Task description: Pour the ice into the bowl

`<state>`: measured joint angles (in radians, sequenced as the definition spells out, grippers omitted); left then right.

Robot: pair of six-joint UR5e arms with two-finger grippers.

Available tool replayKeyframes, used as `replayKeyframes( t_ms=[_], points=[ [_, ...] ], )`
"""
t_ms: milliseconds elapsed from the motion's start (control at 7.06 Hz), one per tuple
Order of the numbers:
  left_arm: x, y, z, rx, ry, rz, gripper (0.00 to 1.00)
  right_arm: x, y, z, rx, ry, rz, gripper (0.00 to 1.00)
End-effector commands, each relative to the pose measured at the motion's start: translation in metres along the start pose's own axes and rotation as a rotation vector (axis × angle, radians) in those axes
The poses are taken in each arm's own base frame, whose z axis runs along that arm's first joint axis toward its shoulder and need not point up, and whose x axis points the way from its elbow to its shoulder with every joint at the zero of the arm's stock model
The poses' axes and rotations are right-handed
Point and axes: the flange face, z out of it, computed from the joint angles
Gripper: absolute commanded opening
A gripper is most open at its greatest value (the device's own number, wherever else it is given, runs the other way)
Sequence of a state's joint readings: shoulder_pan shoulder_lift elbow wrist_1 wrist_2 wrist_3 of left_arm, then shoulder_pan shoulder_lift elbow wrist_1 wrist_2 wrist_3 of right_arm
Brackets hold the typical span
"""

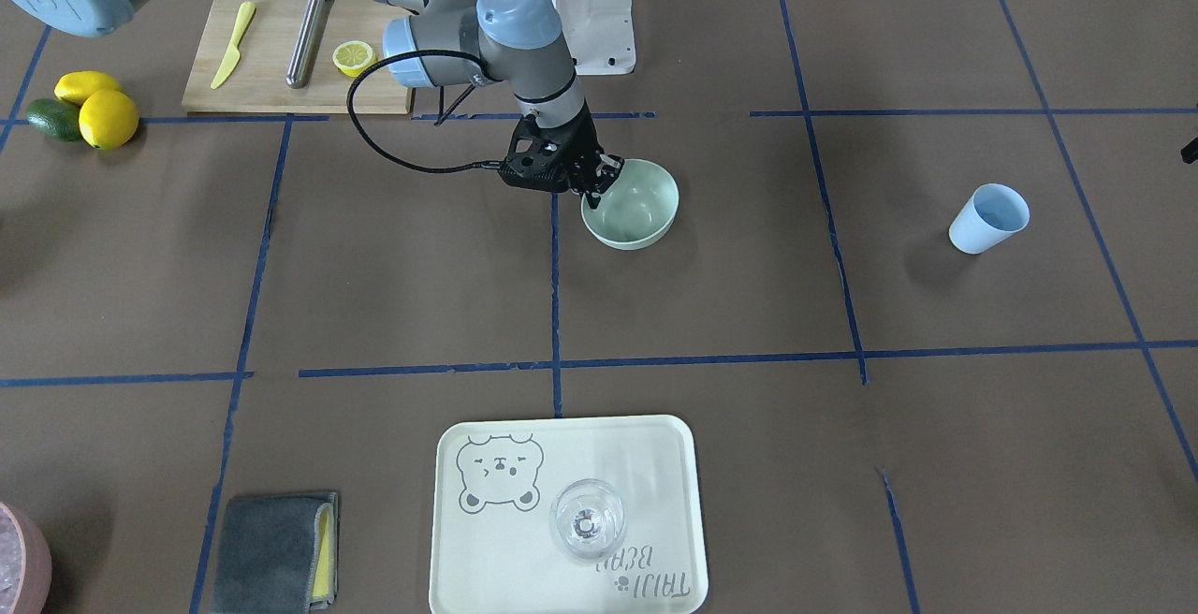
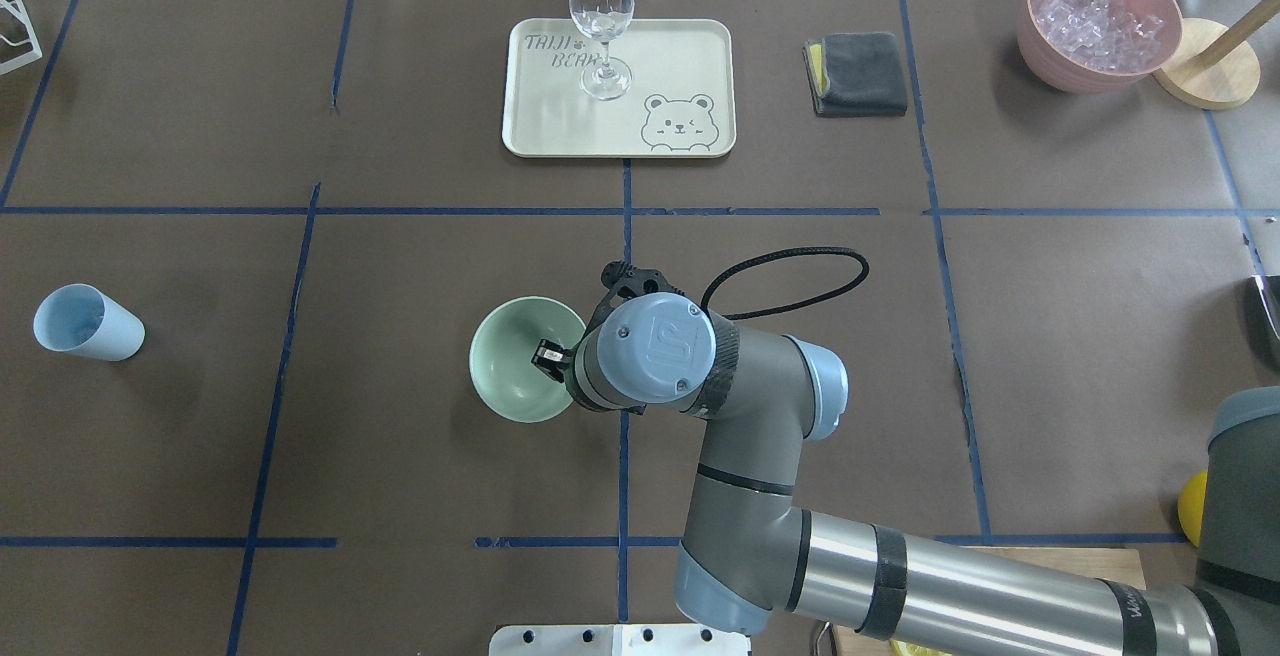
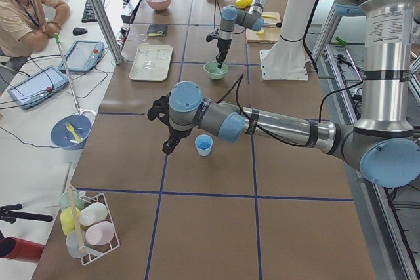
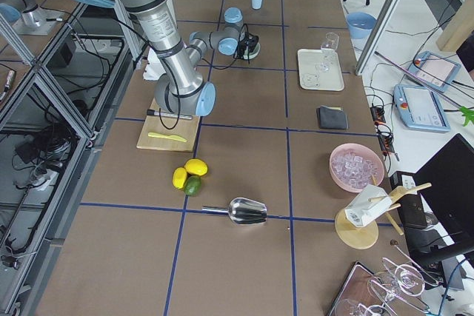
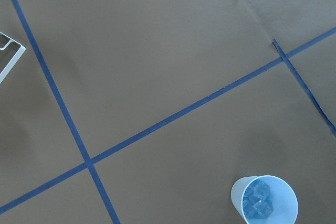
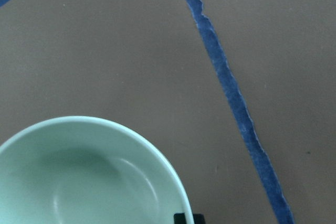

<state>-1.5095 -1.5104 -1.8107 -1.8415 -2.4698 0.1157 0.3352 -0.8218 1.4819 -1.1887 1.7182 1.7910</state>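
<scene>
The pale mint-green bowl stands empty on the brown table near its middle; it also shows in the overhead view and the right wrist view. My right gripper grips the bowl's rim, with one finger inside the bowl. The light blue cup stands apart from it, and small clear ice cubes lie in the cup. My left gripper is just beside the cup; it is open.
A cream tray holds a clear stemmed glass. A pink container of ice and a grey cloth lie at the far right. A cutting board, lemons and a metal scoop are on the right arm's side.
</scene>
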Motion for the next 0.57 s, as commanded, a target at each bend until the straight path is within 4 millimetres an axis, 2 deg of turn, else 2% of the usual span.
replayKeyframes(
  t_ms=[0,283,425],
  points=[
    [0.007,-0.005,-0.004,0.056,-0.004,-0.081,1.00,-0.017,0.005,-0.011,-0.007,-0.033,-0.001,1.00],
    [0.025,0.016,0.019,0.116,0.009,-0.113,1.00,-0.026,-0.003,-0.028,-0.001,-0.066,0.003,1.00],
    [0.043,0.029,0.039,0.157,-0.026,-0.130,1.00,-0.033,-0.018,-0.058,0.010,-0.109,0.009,1.00]
  ],
)
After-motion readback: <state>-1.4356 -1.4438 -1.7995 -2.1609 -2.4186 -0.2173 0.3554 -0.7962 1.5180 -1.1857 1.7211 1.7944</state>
